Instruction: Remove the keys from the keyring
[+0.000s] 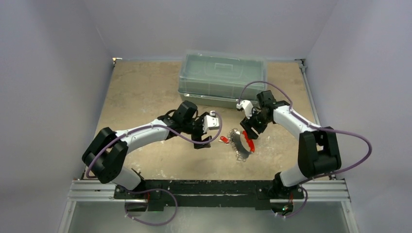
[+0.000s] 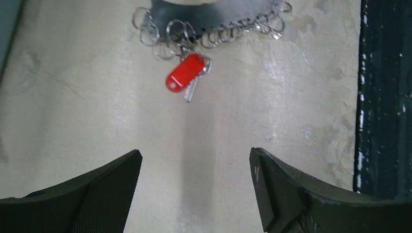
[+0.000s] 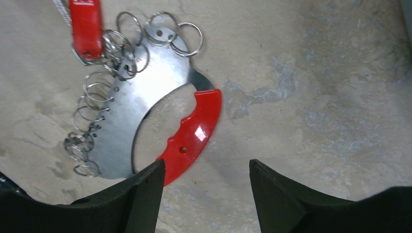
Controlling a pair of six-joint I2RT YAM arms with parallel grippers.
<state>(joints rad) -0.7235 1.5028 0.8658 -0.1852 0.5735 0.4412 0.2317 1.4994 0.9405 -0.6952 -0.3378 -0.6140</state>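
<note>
A tan, scuffed table [image 1: 145,97] fills the floor of the booth, and at its far edge sits a large clear plastic box [image 1: 223,77] with its lid on; its walls are too cloudy from here for me to tell what is in it. The left arm [image 1: 141,136] and right arm [image 1: 296,121] both reach in toward the middle of the table, just in front of the box. The left gripper [image 2: 194,153] hovers low with its jaws spread and only bare tabletop between them. The right gripper [image 3: 206,162] is likewise released, gripping nothing, though one finger [image 3: 141,194] overlaps the end of the red grip and I cannot say whether it touches. Between the two grippers the keyring [image 3: 121,121] lies flat on the table: a crescent of brushed metal with a glossy red grip [image 3: 194,128] along one edge and a row of small split rings [image 3: 163,31] threaded through holes along the other. The keys [image 2: 184,73] hang from rings at the end nearer the left gripper, a bright red tag on top with a silvery blade poking out beneath it, resting on the table.
</note>
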